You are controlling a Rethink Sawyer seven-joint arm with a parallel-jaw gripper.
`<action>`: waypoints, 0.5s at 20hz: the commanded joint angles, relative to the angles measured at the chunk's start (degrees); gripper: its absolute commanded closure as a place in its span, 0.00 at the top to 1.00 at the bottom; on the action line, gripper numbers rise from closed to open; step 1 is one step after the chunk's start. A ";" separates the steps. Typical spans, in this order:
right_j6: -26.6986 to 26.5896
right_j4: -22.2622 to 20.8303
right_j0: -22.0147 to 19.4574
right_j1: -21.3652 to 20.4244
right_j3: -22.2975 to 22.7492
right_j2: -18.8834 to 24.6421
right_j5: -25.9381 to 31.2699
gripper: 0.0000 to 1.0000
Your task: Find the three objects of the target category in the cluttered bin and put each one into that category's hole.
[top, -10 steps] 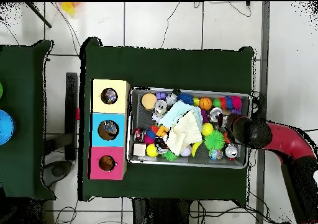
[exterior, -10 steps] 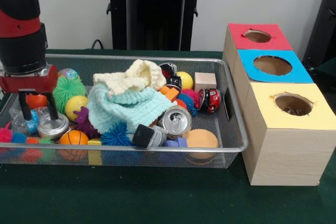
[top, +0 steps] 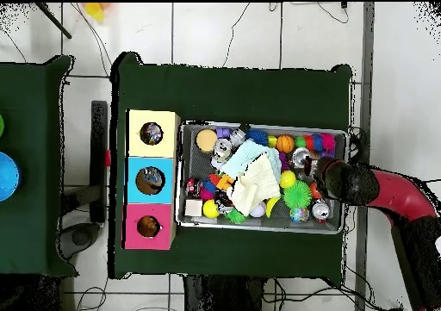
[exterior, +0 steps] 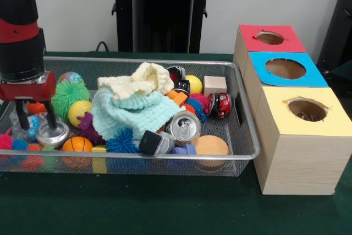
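The black two-fingered hand [exterior: 34, 120] hung spread above a silver metal lid [exterior: 53, 134] at the end of the silver wire-mesh bin [exterior: 245, 136] furthest from the boxes. A clear wrapper with blue print showed just behind the lid. Being light, soft and crinkly, it'd suit a pinch on a raised fold.

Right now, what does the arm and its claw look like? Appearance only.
The arm is a thick rounded black cylinder with a red band, ending in a red block at the wrist. The claw below has two thin black fingers. Overhead, the next link is a red tube.
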 commanded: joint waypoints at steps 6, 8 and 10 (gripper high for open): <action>-14.64 -4.91 -4.39 -0.85 3.57 0.34 0.85 1.00; -14.13 -4.99 -4.54 -1.11 4.26 0.49 0.41 1.00; -13.28 -4.94 -4.52 -2.16 5.38 0.50 0.11 1.00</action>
